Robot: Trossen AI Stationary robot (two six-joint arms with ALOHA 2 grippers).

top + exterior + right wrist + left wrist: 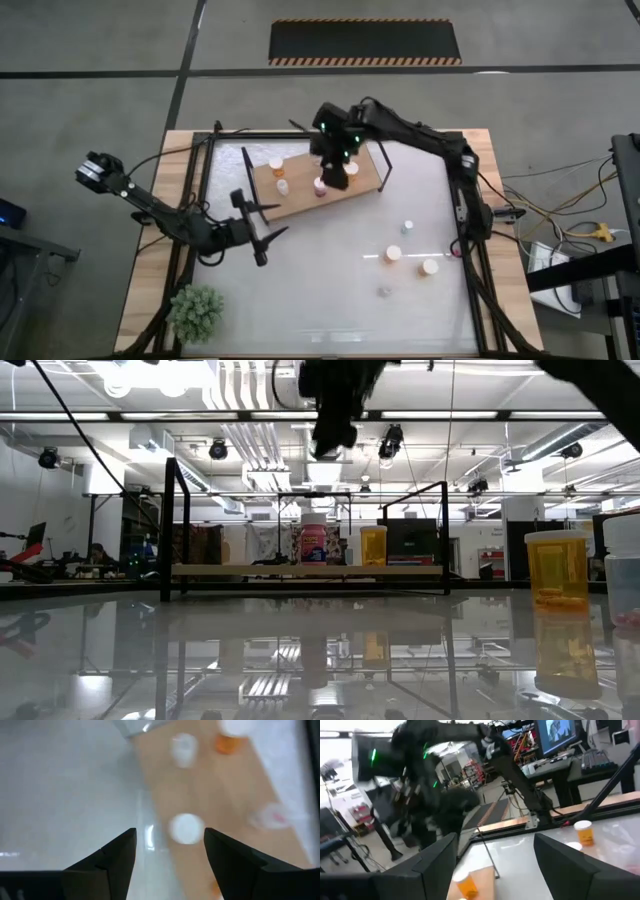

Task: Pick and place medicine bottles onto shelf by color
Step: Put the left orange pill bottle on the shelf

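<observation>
orange bottle (556, 570) nearest; right gripper (170, 851) spread above shelf (300, 195); left gripper (262, 228) spread.

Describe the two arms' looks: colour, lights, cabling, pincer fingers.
Both arms are black, jointed, slim. The right arm shows green lights near its wrist and a cable along its links. The left arm looks the same, with no lights visible. The right pincer has flat, dark, tapered fingers.

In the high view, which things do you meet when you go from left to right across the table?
Plant → left gripper → shelf → right gripper → orange bottle → orange bottle near the right rim.
</observation>
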